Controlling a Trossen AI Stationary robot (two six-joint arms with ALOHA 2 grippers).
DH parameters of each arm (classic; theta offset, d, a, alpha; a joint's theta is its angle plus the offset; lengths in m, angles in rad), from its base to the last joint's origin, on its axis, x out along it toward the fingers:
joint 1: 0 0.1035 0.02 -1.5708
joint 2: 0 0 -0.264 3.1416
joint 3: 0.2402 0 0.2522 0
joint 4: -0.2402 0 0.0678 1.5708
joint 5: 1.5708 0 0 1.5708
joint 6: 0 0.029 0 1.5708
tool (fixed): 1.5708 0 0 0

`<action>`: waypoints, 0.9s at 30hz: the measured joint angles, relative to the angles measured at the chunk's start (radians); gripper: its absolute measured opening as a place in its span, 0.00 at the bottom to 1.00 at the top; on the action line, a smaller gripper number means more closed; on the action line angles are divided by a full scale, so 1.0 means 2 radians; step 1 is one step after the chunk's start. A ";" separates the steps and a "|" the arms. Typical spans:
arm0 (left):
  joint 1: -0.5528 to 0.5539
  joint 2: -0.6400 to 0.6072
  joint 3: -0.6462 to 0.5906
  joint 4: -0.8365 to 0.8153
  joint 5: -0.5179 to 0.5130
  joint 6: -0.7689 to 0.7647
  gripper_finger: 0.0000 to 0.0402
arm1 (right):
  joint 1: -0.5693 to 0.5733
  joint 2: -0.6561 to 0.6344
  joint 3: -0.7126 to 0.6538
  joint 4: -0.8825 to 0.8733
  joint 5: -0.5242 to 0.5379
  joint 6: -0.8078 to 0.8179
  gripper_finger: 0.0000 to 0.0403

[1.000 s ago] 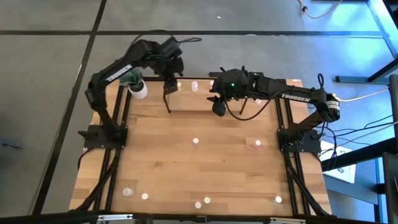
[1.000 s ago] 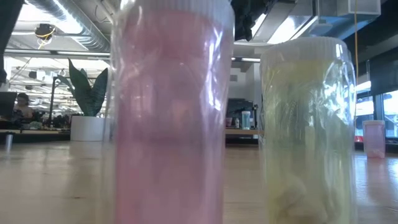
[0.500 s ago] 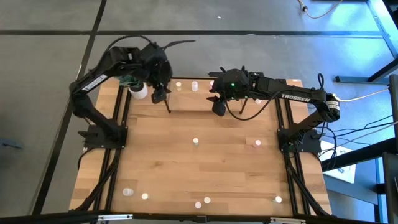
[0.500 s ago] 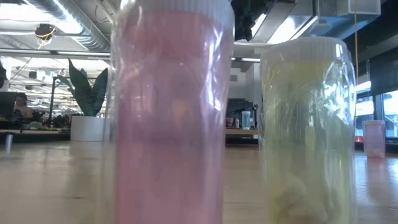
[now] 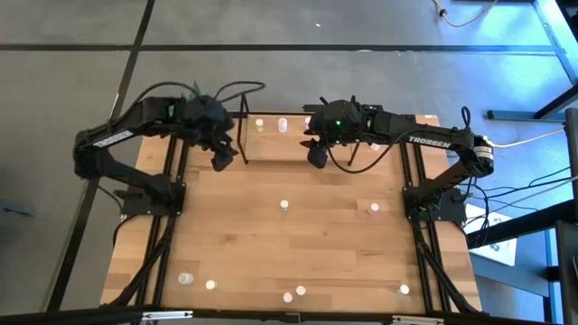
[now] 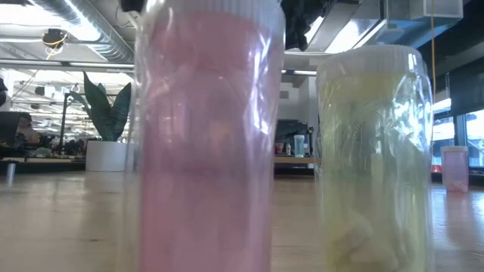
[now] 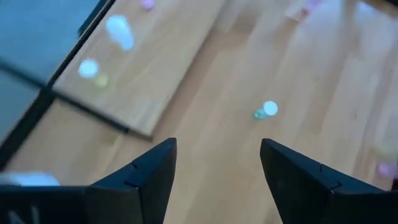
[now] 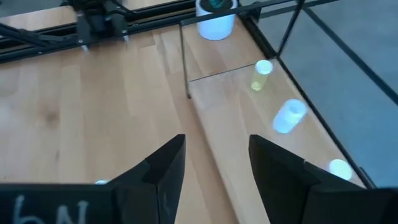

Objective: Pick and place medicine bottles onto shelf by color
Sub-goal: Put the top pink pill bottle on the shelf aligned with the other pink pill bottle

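Pale tiny bottles (image 5: 284, 206) on wooden shelf (image 5: 289, 135)

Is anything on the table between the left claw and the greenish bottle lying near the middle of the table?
Nothing visible. The left claw hangs open and empty beside the shelf; in its wrist view only bare wood lies between its fingers and the greenish bottle. The high view shows the same clear stretch.

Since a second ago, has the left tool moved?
Yes. In the high view the left tool has pulled back from the shelf, crossing its black end frame toward the table's left edge.
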 joint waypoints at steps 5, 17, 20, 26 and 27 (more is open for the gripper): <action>-0.037 -0.032 -0.041 0.000 -0.050 -0.105 0.56 | 0.001 0.000 0.000 -0.003 -0.024 0.001 0.44; -0.104 -0.040 -0.074 0.000 -0.115 -0.165 0.56 | 0.020 -0.001 0.000 -0.161 -0.117 -0.005 0.44; -0.117 -0.040 -0.074 0.001 -0.134 -0.164 0.56 | 0.042 -0.001 0.000 -0.220 -0.116 0.021 0.44; -0.137 -0.040 -0.074 0.000 -0.141 -0.145 0.56 | 0.111 -0.002 0.000 -0.286 -0.083 0.099 0.44; -0.140 -0.040 -0.074 0.000 -0.141 -0.140 0.56 | 0.123 -0.002 0.000 -0.292 -0.078 0.115 0.44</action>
